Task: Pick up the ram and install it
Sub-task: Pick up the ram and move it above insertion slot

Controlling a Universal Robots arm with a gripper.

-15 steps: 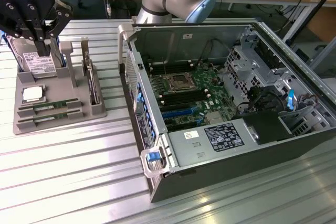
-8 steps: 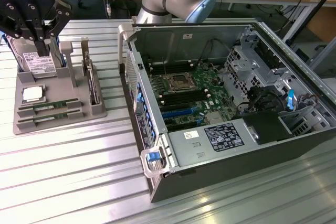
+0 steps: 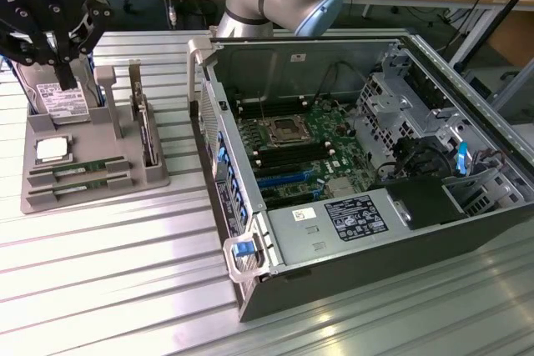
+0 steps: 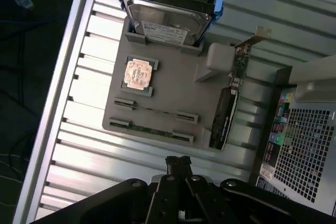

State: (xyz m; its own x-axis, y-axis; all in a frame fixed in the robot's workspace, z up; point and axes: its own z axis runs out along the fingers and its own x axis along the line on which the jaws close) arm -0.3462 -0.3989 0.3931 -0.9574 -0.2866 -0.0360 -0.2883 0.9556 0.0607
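Closed, empty gripper [image 4: 177, 161] hangs above the tray [image 4: 173, 85] holding two ram sticks [image 4: 157, 112]; the exterior view adds the motherboard [image 3: 292, 146].

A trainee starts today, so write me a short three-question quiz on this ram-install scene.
1. True or false: the gripper holds a ram stick.
2. How many ram sticks lie in the grey holder?
3. The processor chip sits: A) between the hard drive and the ram sticks; B) inside the computer case; C) in the gripper.
Key: 1 false; 2 two; 3 A.
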